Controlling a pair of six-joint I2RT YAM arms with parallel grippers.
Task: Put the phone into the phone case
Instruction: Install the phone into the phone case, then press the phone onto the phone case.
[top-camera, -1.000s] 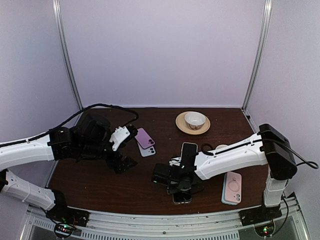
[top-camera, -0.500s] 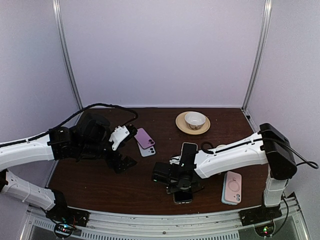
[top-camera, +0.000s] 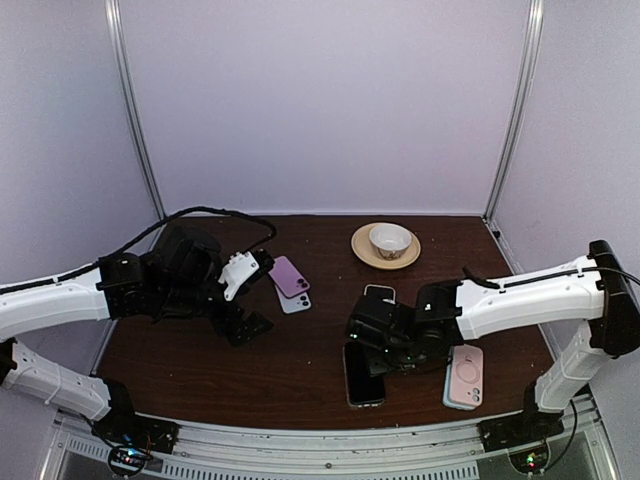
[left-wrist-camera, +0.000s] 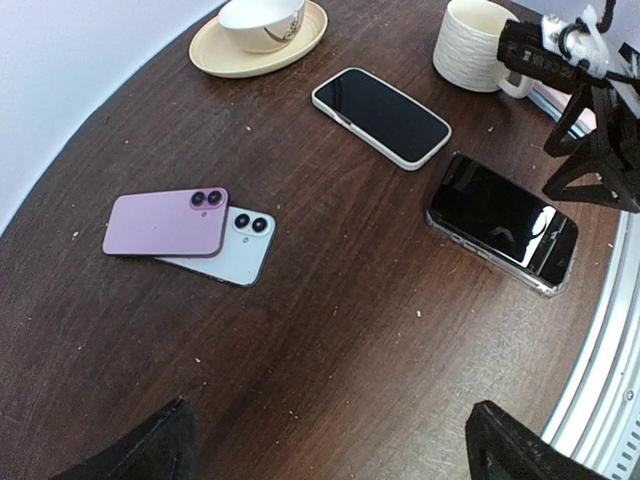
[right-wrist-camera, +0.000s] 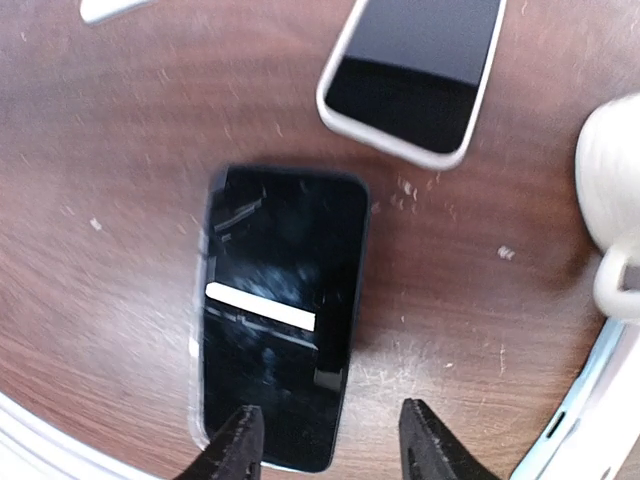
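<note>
A: On the left, how is the arm posed?
B: The left arm (top-camera: 60, 300) is stretched low over the counter (top-camera: 200, 370); the left tool (left-wrist-camera: 335, 450) is spread wide, nothing gripped.
A: And further right?
B: The phone (top-camera: 365, 385) is laid flat near the front edge. The right tool (right-wrist-camera: 330, 445) is parted above it, empty. The pink case (top-camera: 463, 375) is seen nearby.

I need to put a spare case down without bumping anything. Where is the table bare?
Widest bare patch: front-left of the table, between the stacked purple and white phones and the dark phone. A smaller strip lies between those stacked phones and the saucer. Crowded: right of centre, where dark phone, white-cased phone, mug and pink-cased phone sit close.
</note>
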